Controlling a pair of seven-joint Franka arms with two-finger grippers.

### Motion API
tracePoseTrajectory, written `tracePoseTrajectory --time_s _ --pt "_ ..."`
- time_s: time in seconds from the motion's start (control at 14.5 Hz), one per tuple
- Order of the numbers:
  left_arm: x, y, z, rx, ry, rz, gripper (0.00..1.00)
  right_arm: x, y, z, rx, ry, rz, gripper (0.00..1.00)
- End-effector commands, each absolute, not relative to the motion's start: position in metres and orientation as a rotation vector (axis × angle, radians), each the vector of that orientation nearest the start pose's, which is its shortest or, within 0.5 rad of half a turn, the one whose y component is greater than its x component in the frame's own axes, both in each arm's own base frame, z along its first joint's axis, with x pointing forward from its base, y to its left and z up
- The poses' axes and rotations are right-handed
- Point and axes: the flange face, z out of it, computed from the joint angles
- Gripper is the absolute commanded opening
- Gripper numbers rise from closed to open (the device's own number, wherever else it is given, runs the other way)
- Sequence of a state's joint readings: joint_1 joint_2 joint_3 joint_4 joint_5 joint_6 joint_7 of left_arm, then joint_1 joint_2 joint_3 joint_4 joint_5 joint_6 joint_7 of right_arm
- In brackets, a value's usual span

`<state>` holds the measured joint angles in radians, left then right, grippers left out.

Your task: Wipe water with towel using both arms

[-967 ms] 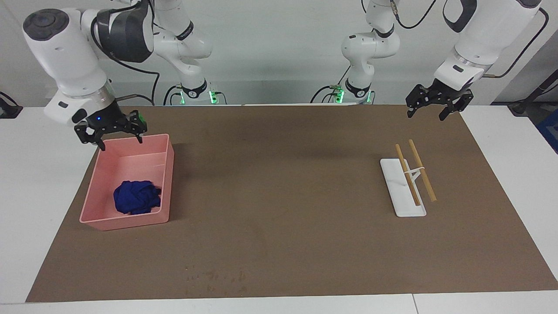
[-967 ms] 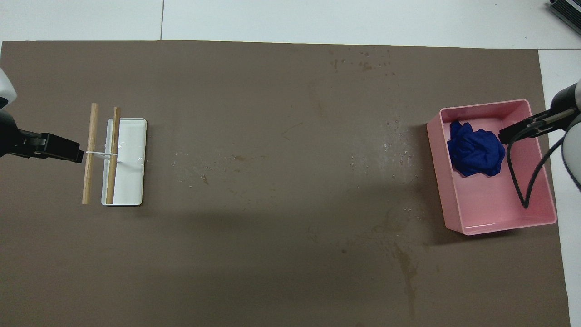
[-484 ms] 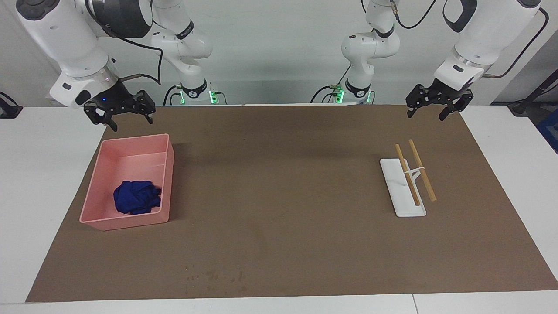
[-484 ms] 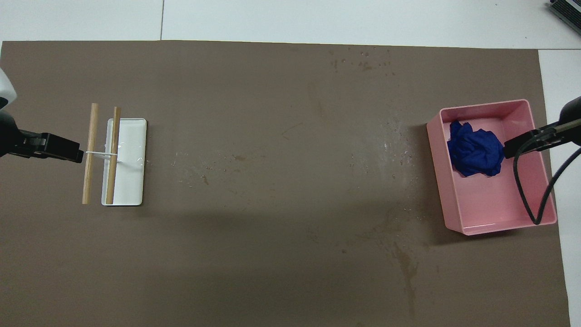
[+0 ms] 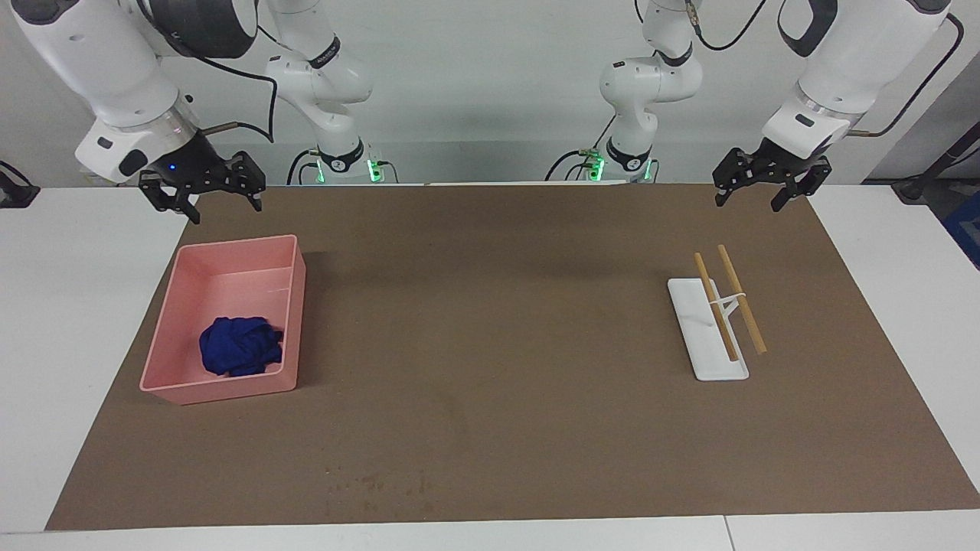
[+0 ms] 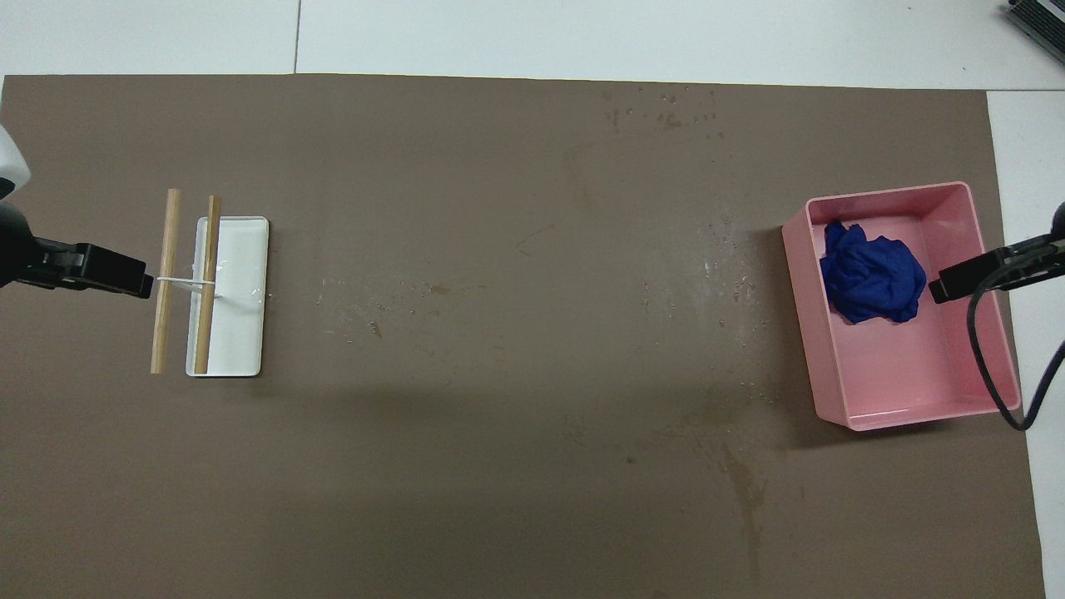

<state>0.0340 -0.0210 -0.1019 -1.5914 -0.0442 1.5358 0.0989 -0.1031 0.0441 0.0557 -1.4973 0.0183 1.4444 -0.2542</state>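
The towel (image 5: 240, 346) (image 6: 872, 279), a crumpled deep-blue cloth, lies inside the pink tray (image 5: 230, 243) (image 6: 907, 416), in the half farther from the robots. Tiny pale droplets of water (image 6: 732, 283) glisten on the brown mat beside the tray, toward the table's middle. My right gripper (image 5: 227, 213) (image 6: 973, 274) hangs open and empty in the air over the tray's end nearest the robots. Open and empty too, my left gripper (image 5: 747, 205) (image 6: 108, 270) waits over the mat at the left arm's end.
A white rack (image 5: 708, 329) (image 6: 233, 299) with two wooden sticks (image 5: 741, 298) across it sits at the left arm's end. Dark blotchy stains (image 5: 375, 486) (image 6: 666, 108) mark the brown mat (image 5: 498, 306) near its edge farthest from the robots.
My right gripper has risen a little higher above the tray and drawn back toward the robots, empty. The towel stays in the tray. The left arm has not moved.
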Motion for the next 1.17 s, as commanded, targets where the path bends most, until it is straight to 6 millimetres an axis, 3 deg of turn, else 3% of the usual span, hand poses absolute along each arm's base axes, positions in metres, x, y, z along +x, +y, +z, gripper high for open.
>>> tracePoseTrajectory --time_s 0.0,0.07,0.14,0.28,0.62,1.11 --pt "0.535 -0.04 0.624 -3.183 0.265 0.048 1.0 0.542 -0.023 0.633 -3.066 -0.304 0.15 1.0" --pt "0.535 -0.04 0.624 -3.183 0.265 0.048 1.0 0.533 -0.009 0.633 -3.066 -0.325 0.173 1.0" --pt "0.535 -0.04 0.624 -3.183 0.265 0.045 1.0 0.524 0.018 0.63 -3.092 -0.324 0.169 1.0" --pt "0.535 -0.04 0.624 -3.183 0.265 0.045 1.0 0.524 0.027 0.615 -3.109 -0.245 0.143 1.0" --pt "0.535 -0.04 0.624 -3.183 0.265 0.048 1.0 0.522 -0.007 0.601 -3.133 -0.332 0.059 1.0" --pt "0.535 -0.04 0.624 -3.183 0.265 0.048 1.0 0.531 -0.002 0.597 -3.141 -0.33 -0.045 1.0"
